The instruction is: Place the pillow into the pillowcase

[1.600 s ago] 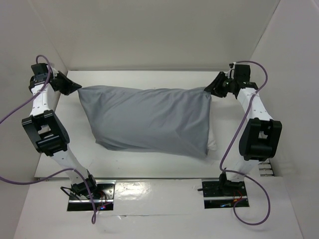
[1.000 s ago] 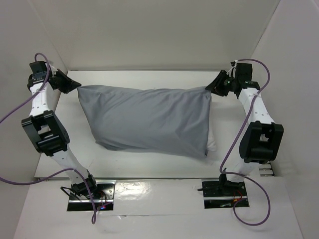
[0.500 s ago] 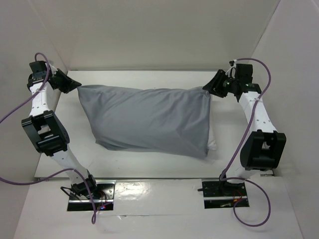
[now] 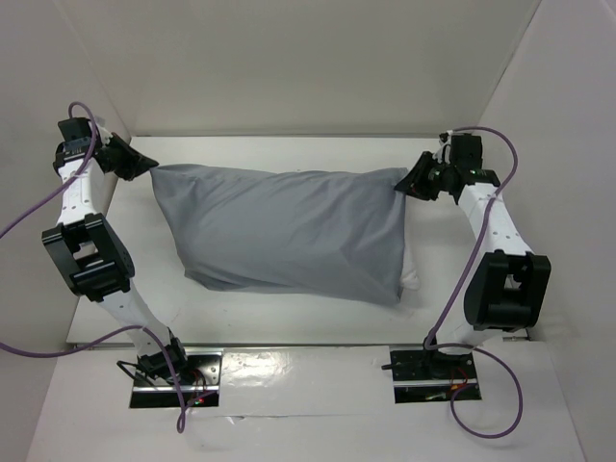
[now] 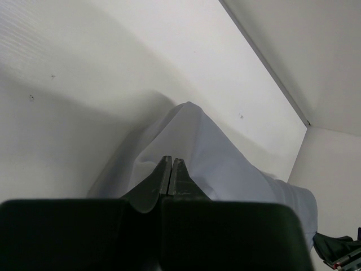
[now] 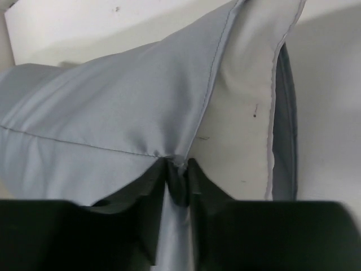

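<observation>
White walls close in your workspace, and the white counter lies between them. Across that counter, stretched from one set of your fingers to the other, is the pillowcase, grey, wrinkled and filled out plump along its whole length.

The pillow sits almost wholly inside it. Only a white strip shows at the open mouth, on the end by your right fingers and a little nearer to the arm bases than they are. In the right wrist view that white face, marked with a few faint dark specks, lies just to the right of the fingertips, with grey hem on either side of it.

Your left arm and right arm both reach to the far corners of the sack, with purple cables looping off them.

Your right fingers are clenched on the pillowcase's stitched edge at the mouth, and the grey cloth gathers into small creases where they pinch it. Your left fingers are pressed tight together on the opposite, closed corner, and the cloth rises to a peak just beyond their tips.
</observation>
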Controlling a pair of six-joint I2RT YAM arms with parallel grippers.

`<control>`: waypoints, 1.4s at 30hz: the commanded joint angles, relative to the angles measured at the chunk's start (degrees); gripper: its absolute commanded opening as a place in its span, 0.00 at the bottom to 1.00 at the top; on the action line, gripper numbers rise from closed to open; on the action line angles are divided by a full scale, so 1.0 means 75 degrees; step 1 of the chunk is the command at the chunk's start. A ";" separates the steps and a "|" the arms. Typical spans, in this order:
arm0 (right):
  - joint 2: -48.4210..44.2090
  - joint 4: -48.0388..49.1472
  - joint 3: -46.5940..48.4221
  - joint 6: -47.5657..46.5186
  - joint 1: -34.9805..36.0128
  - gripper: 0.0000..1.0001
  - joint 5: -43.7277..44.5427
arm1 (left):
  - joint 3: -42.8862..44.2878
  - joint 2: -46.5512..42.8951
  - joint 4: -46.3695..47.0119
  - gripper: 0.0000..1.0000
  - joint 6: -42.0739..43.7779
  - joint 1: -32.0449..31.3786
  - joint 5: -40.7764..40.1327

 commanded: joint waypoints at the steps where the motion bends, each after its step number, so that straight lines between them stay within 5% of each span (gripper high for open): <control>1: -0.0268 0.0112 0.0061 -0.0070 0.0050 0.25 0.0108 | 0.0311 -0.0388 0.0035 0.00 0.0031 -0.0001 0.0114; 6: -0.0420 0.0486 0.0249 0.0141 -0.0032 0.24 0.0296 | 0.0311 -0.0388 0.0035 0.00 0.0031 -0.0001 0.0114; 7: -0.0327 0.0615 0.0331 0.0141 -0.0032 0.08 0.0157 | 0.0392 -0.0388 0.0035 0.00 -0.0038 -0.0001 0.0114; 9: -0.0128 0.0616 0.0939 0.0222 -0.0032 0.00 0.0040 | 0.0556 -0.0388 -0.0035 0.00 -0.0108 -0.0001 0.0254; 13: 0.0143 0.0429 0.1994 0.0223 -0.0032 0.00 -0.0360 | 0.1246 -0.0388 -0.0256 0.00 -0.0273 -0.0071 0.0651; 16: -0.0312 -0.0074 0.3059 0.0223 -0.0102 0.00 -0.0441 | 0.2939 -0.0319 -0.0794 0.00 -0.0483 0.0022 0.1179; 21: -0.1391 -0.0076 0.4070 0.0048 -0.0266 0.00 0.0634 | 0.4399 -0.0434 -0.0356 0.00 -0.1642 0.0573 0.2758; 26: -0.1791 -0.0039 0.3156 -0.0410 -0.0405 0.00 0.1643 | 0.3067 -0.1430 0.2165 0.00 -0.3667 0.1252 0.3523; 28: -0.1311 -0.0404 0.4099 -0.0223 -0.0687 0.00 0.0815 | 0.3145 -0.1362 0.2530 0.00 -0.3975 0.1253 0.3896; 33: -0.1381 -0.0134 0.5896 -0.0023 -0.0618 0.00 0.1034 | 0.3170 -0.1618 0.2778 0.00 -0.4153 0.1441 0.3900; 38: -0.1720 -0.0379 0.4575 -0.0175 -0.0536 0.00 0.1363 | 0.2398 -0.1723 0.2543 0.00 -0.3883 0.1511 0.3980; 42: -0.2060 -0.0661 0.4771 -0.0362 -0.0420 0.00 0.1619 | 0.2140 -0.2239 0.2356 0.00 -0.3707 0.2049 0.4063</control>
